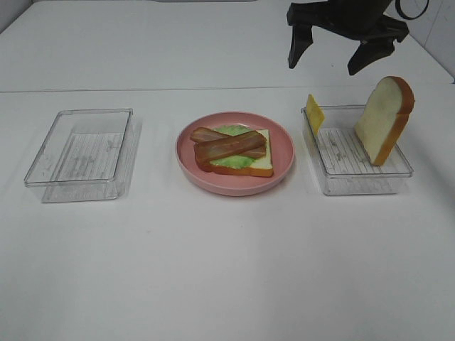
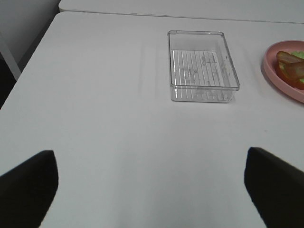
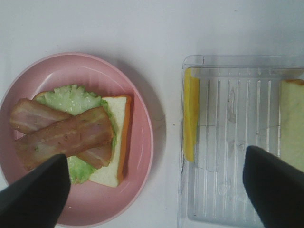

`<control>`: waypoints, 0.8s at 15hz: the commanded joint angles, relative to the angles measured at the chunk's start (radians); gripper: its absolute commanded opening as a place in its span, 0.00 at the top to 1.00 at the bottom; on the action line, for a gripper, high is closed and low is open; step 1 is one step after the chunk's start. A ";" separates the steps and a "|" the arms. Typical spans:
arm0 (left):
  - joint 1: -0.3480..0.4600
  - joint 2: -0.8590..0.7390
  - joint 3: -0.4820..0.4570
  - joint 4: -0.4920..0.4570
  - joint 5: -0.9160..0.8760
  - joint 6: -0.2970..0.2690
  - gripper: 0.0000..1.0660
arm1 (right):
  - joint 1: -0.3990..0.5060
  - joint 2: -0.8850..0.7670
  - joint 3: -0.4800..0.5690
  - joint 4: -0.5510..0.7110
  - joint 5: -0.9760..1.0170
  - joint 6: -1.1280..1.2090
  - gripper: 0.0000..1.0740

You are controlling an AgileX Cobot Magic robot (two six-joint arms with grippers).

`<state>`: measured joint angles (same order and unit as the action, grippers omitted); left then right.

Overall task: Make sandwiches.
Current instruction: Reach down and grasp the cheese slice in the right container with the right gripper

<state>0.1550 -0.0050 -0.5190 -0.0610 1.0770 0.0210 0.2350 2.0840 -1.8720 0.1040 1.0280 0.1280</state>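
We judge the thin yellow cheese slice (image 3: pixel 191 114) light, stiff, perhaps slick: pinch its upper edge. Our black right gripper (image 1: pixel 323 67) and left gripper (image 2: pixel 149 154) gape empty.

No text, label, brand, number or sign can be read anywhere; the empty clear plastic tray (image 2: pixel 190 71) carries a faint moulded mark on its ribbed floor, too small and blurred to make out.
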 commanded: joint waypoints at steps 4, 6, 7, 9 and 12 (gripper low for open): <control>0.002 -0.021 0.002 -0.005 -0.006 -0.004 0.06 | -0.017 0.114 -0.006 0.053 -0.049 -0.038 0.12; 0.002 -0.021 0.002 -0.006 -0.006 -0.004 0.06 | -0.017 0.147 -0.006 0.050 -0.073 -0.038 0.12; 0.002 -0.021 0.002 -0.006 -0.006 -0.004 0.06 | -0.017 0.156 -0.006 0.050 -0.087 -0.038 0.12; 0.002 -0.021 0.002 -0.006 -0.006 -0.004 0.06 | -0.017 0.172 -0.006 0.051 -0.097 -0.037 0.13; 0.002 -0.021 0.002 -0.006 -0.006 -0.004 0.06 | -0.017 0.200 -0.006 0.051 -0.094 -0.035 0.15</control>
<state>0.1550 -0.0050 -0.5190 -0.0610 1.0770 0.0210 0.2210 2.2820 -1.8750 0.1520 0.9400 0.0970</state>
